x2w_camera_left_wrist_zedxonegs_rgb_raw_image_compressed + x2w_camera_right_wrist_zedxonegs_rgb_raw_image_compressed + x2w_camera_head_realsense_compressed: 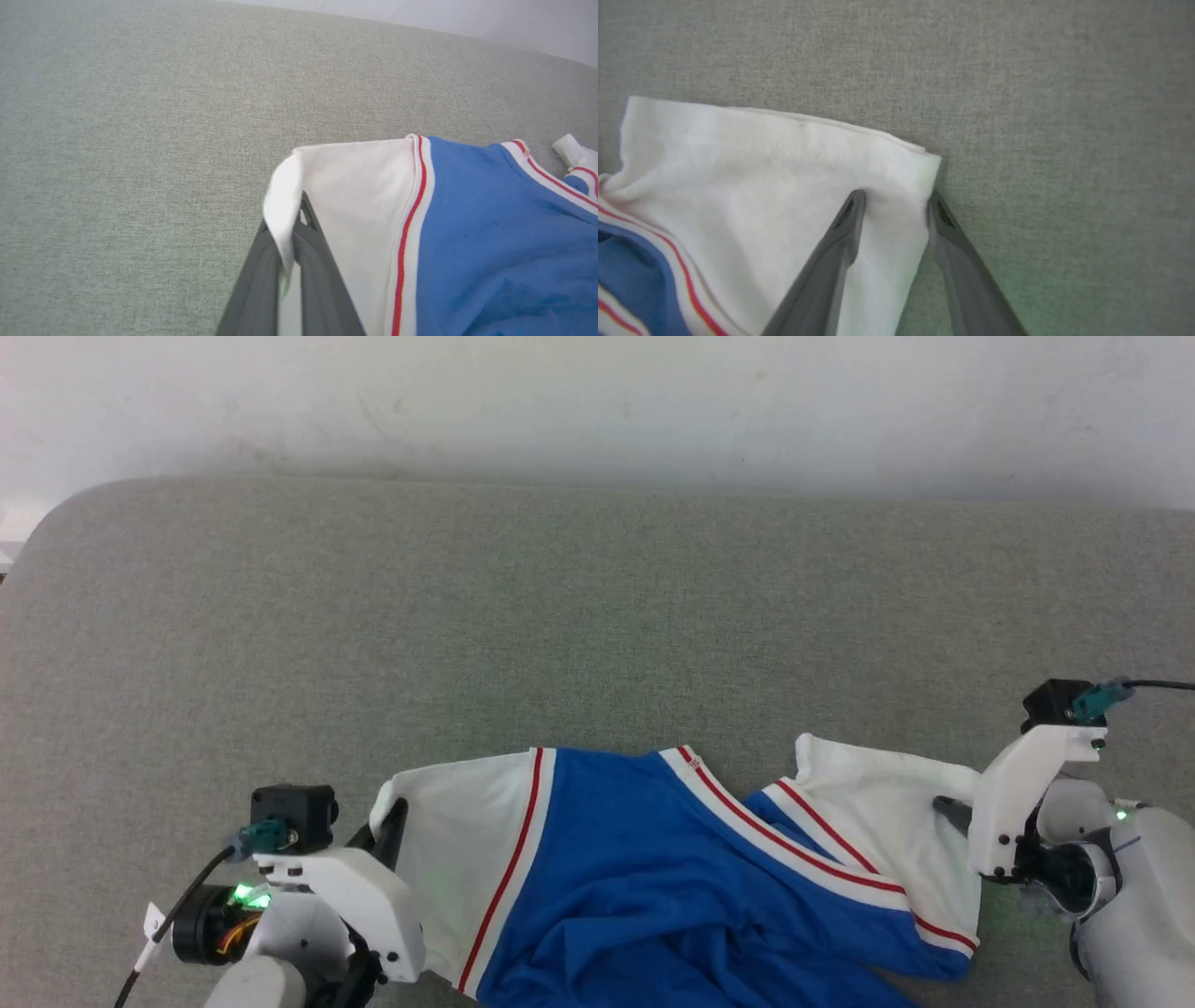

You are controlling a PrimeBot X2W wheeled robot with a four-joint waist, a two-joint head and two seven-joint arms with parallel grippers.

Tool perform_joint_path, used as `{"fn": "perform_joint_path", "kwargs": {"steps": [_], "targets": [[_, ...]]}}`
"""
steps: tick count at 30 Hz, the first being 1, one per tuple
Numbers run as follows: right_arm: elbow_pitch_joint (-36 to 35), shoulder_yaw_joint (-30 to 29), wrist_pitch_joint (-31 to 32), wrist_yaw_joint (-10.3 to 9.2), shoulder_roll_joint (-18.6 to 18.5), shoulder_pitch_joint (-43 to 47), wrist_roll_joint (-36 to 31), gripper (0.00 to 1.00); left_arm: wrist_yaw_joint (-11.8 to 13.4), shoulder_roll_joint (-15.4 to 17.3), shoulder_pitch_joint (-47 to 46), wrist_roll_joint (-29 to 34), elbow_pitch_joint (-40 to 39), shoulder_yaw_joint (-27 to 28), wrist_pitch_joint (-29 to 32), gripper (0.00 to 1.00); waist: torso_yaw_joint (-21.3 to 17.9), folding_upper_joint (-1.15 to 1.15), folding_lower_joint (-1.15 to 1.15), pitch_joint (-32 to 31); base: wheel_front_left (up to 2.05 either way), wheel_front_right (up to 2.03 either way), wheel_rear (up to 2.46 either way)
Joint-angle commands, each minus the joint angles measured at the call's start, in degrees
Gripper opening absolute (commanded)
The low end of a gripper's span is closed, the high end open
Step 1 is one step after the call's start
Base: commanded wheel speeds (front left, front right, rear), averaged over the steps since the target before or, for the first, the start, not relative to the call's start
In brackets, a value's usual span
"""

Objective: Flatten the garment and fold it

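The garment (635, 859) lies on the grey fabric surface (597, 616), bunched along the surface's near edge and running off the bottom of the head view. Its blue body sits in soft folds at the middle of that near edge. One white sleeve (457, 840) reaches towards the surface's near-left part and the other white sleeve (887, 793) towards its near-right part. Red-striped white trim runs down beside the left sleeve, and a second striped band (775, 831) crosses the blue cloth at a slant. No print can be seen on the side that faces up.

The left gripper (400, 805) is at the near-left of the surface. Seen from its wrist, the left gripper (295, 219) has its two dark fingers pressed together with the folded white edge of the sleeve pinched between them, so it is clenched on the garment, and the sleeve edge is lifted a little off the surface.

The right gripper (952, 807) is at the near-right of the surface, at the outer end of the other sleeve. From its wrist the right gripper (896, 198) shows its jaws apart — one finger (840, 233) rests on top of the white cloth, the other (952, 242) is on the bare grey surface just beside the sleeve's edge. The sleeve corner lies flat between them, not gripped.

Beyond the far edge of the surface rises a pale wall (597, 401).
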Motion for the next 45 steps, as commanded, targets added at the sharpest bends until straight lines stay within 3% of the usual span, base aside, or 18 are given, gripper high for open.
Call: {"fn": "perform_joint_path", "kwargs": {"steps": [1,7,12,16,22,29,38,45], "targets": [[3.15,2.83,2.34,0.31,2.72,3.56,0.96,0.0,0.36,0.08,0.68,0.25,-0.28,0.22,-0.56,0.0,-0.09,0.0,0.0,0.03,0.0,0.0,0.0],[-1.66,4.16,-6.35,0.31,-0.51,1.22,-0.33,0.0,0.89,1.36,0.26,0.62,-1.51,1.56,-2.5,0.0,-1.17,0.0,0.0,-1.56,0.0,0.0,0.0],[-9.73,2.01,-13.94,0.31,-3.56,-0.16,-3.5,0.0,2.21,3.89,-2.5,2.38,-4.97,4.67,-6.53,0.0,-1.83,0.0,0.0,-4.28,0.0,0.0,0.0],[-17.54,-0.8,-15.13,0.31,-5.09,-1.18,-5.57,0.0,3.37,6.7,-5.75,3.97,-7.52,7.32,-7.91,0.0,-2.69,0.0,0.0,-6.1,0.0,0.0,0.0],[-25.27,-4.75,-13.54,0.31,-4.15,-7.63,-6.78,0.0,1.56,9.62,-15.72,3.65,-4.75,9.37,-9.58,0.0,-4.05,0.0,0.0,-6.19,0.0,0.0,0.0],[-20.52,-6.0,-12.82,0.31,-4.49,-21.53,-6.58,0.0,-1.9,9.18,-34.6,1.58,9.31,9.73,-13.99,0.0,-4.62,0.0,0.0,-1.43,0.0,0.0,0.0],[-10.2,-5.52,-24.8,0.31,-3.95,-43.68,-8.08,0.0,-4.63,10.6,-59.94,2.35,26.46,9.39,-19.41,0.0,-6.64,0.0,0.0,10.56,0.0,0.0,0.0],[-3.5,-1.64,-30.25,0.31,-2.93,-51.76,-8.05,0.0,-6.22,11.79,-71.04,3.17,34.59,8.54,-22.4,0.0,-7.33,0.0,0.0,14.94,0.0,0.0,0.0]]}}
